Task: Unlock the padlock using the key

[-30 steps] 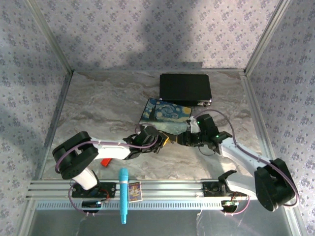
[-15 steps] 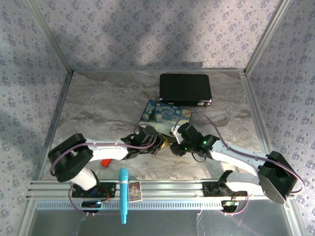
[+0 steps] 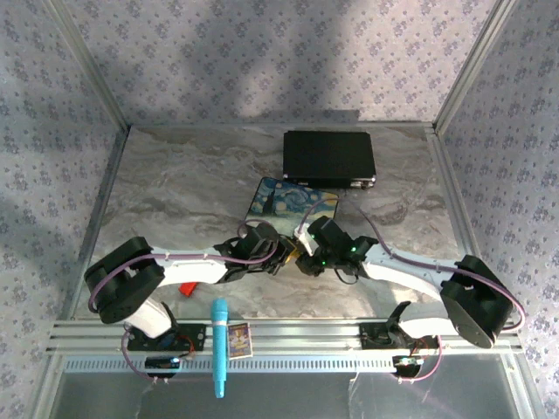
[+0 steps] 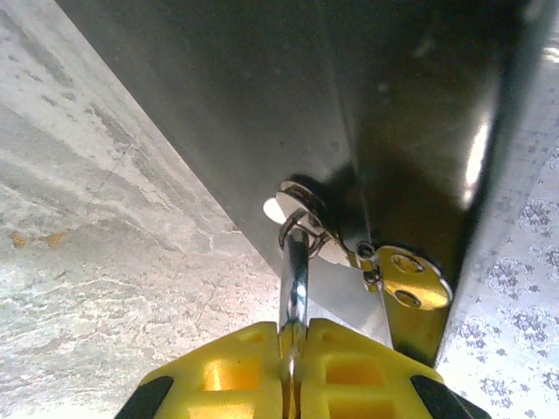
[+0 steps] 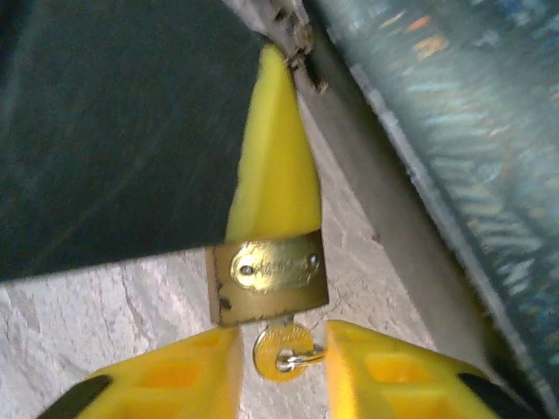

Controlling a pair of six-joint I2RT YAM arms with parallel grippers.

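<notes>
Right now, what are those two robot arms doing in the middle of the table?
They are working on a little brass padlock. The left hand is pinched shut on the padlock's silver shackle, holding it right by the painted box. A key sits in the bottom of the padlock. The right hand has its fingers open on either side of the key's round head and is not gripping it yet.

The left arm [image 3: 188, 266] and right arm [image 3: 410, 272] stretch low toward mid-frame, tips nearly meeting. The left gripper [image 3: 288, 254] is pinched tight; the right gripper [image 3: 303, 261] has its fingers parted.
</notes>
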